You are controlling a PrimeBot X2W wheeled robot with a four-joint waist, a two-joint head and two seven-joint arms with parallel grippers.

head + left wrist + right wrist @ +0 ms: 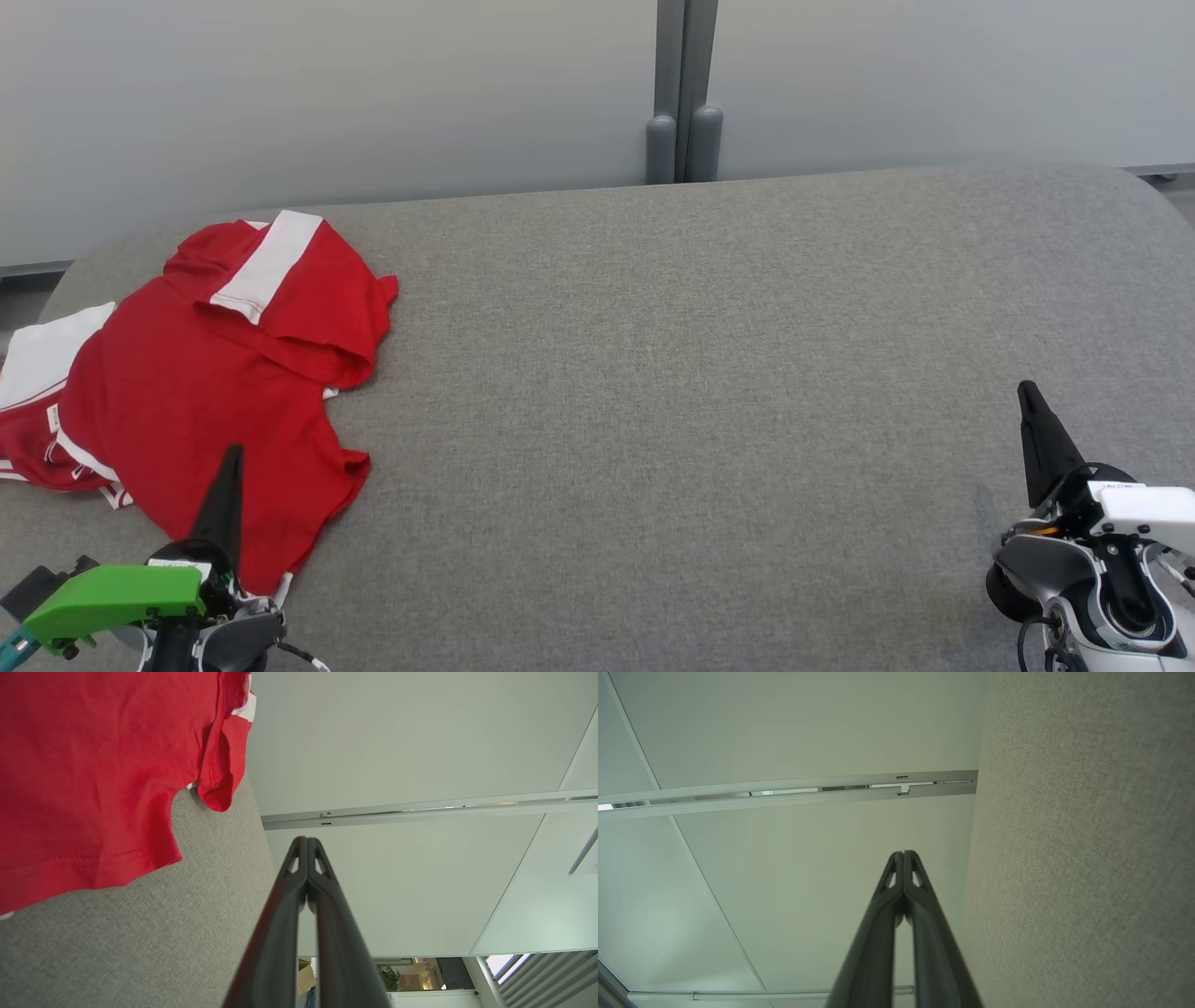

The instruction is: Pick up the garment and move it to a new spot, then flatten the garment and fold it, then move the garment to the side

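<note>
There's your red garment, rumpled at the left end of the grey worktop, with a sleeve folded over the body and white trim showing. Your left pincer is poised at the near hem, fingers pressed together and holding nothing. Your right pincer, also together and empty, sits well apart at the right over bare worktop. So the pick-up is not yet begun.

To do it well, part the left fingers before you drop. Come down on the near hem, where the cloth looks thinnest, and pinch enough fabric that it won't slip. Lift high so the trailing sleeve clears, then carry it toward the open middle, where both pincers can probably reach to flatten it.
</note>
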